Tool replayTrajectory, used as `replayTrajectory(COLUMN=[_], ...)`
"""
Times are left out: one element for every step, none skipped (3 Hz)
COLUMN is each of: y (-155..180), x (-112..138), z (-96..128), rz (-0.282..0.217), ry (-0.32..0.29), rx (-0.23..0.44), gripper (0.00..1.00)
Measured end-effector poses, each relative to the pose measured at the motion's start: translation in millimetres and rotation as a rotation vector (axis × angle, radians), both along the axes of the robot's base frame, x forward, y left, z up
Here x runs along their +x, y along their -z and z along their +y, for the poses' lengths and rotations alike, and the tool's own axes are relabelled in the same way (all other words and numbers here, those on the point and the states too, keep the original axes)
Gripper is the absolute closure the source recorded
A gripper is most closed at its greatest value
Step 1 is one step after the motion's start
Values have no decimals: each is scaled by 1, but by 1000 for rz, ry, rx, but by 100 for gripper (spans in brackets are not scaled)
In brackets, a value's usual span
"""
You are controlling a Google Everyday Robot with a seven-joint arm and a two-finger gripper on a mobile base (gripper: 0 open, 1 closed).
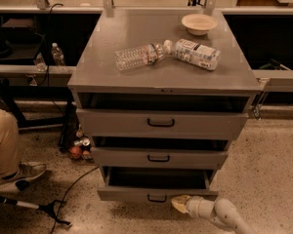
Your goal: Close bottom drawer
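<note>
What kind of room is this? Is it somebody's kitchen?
Probably a robot lab or workshop, not a kitchen. There's a grey metal cabinet, loose cables on the speckled floor, and a robot arm whose tool sits at the front of the bottom drawer.

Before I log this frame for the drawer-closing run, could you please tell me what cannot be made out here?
All in the camera view:
- The gripper sits before the bottom drawer, right of its handle; contact is unclear.
- Its arm is cut off by the lower edge.
- The drawer's rear interior is hidden under the middle drawer.
- The person is cut off by the left edge.
</note>
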State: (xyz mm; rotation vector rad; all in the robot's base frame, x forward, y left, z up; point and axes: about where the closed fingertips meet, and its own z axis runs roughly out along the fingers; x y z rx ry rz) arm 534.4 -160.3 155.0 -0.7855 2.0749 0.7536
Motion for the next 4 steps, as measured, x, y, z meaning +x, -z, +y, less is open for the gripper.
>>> replayTrajectory(y=[-1,-1,-3,-8], x=[28,46,66,77], z=[-7,-6,1,2], rz=[-49,-83,-121,-147], ry=[17,17,8,13], rx=[-16,-19,-23,-32], gripper=[100,100,100,100])
